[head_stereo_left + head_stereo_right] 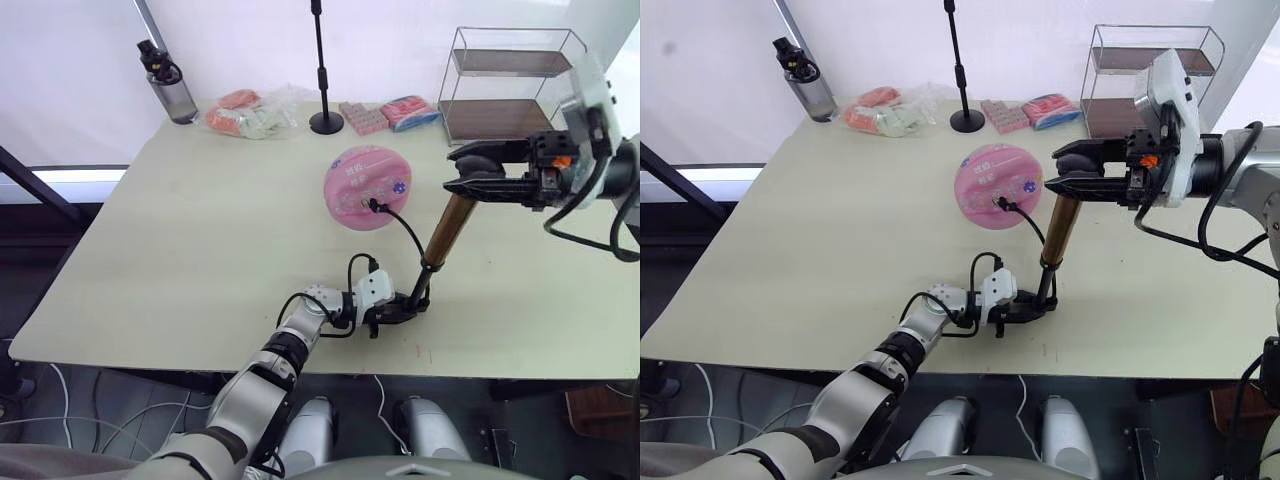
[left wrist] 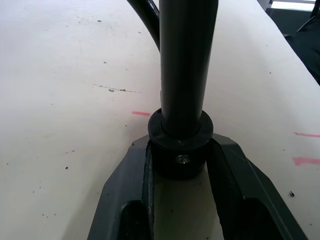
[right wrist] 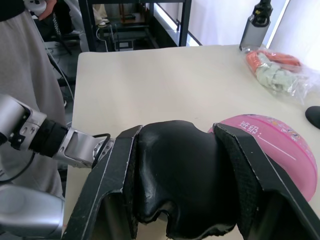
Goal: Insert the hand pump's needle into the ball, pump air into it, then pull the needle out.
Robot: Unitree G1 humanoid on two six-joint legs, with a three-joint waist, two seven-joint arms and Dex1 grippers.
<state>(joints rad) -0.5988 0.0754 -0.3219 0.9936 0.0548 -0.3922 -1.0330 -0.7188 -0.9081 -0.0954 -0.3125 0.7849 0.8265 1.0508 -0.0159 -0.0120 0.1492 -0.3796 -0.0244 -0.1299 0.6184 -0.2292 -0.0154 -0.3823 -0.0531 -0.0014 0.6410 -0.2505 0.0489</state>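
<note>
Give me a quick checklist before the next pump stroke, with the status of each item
1. Left gripper clamps the hand pump at its base: ok.
2. Right gripper closed on the pump's T-handle: ok.
3. Hose runs unbroken from the pump base to the ball: ok.
4. Needle seated in the ball's valve: cannot tell, the fitting sits at the ball but the pin is too small to see.
5. Ball resting on the table, free of the packets: ok.

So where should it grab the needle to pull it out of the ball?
Probably by the black fitting where the hose meets the pink ball, coming in from the robot's side. The hose is bendy, so tugging farther back would likely flex it, not draw the needle out.
</note>
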